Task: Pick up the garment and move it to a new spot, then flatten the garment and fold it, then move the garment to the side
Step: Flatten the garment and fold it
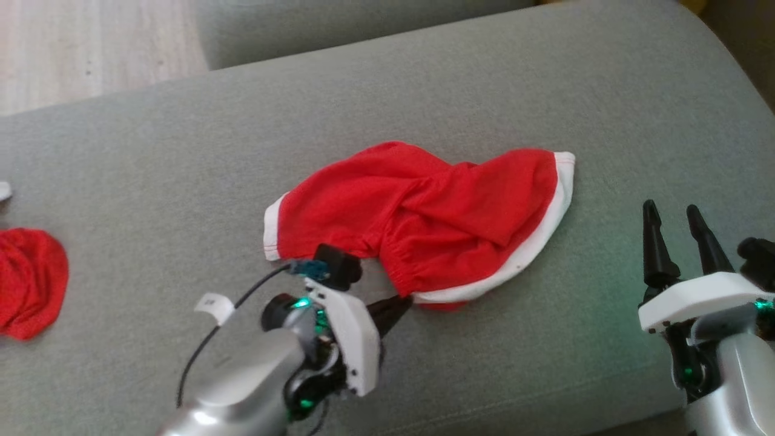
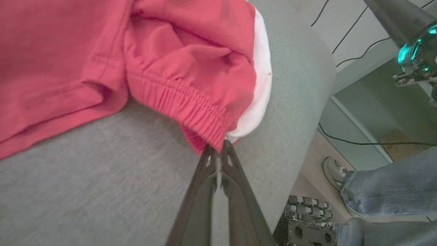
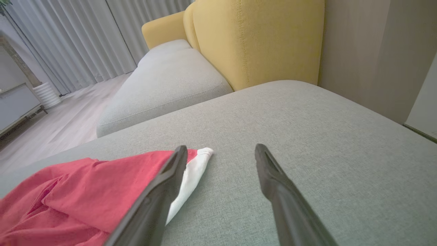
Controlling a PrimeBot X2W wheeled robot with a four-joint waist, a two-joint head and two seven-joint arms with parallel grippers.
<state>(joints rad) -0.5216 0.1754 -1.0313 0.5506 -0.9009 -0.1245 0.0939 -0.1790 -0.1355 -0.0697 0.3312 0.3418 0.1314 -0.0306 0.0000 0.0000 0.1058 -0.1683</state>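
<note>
Head view: left tool [image 1: 404, 300] pinched shut on the near waistband of the one red garment [image 1: 424, 212] mid sofa cushion [image 1: 181, 151], right tool [image 1: 672, 209] wide open and empty, one other red cloth [image 1: 27, 281] far left. Left wrist: fingers [image 2: 201, 191] clamped on the elastic. Right wrist: two fingers [image 3: 153, 198] well apart, garment lower left.

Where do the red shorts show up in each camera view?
Head view: red shorts at centre, on the grey cushion.
Left wrist view: upper left, reaching the left gripper at its tips.
Right wrist view: lower left.
Shared landmark: the white trim.
</note>
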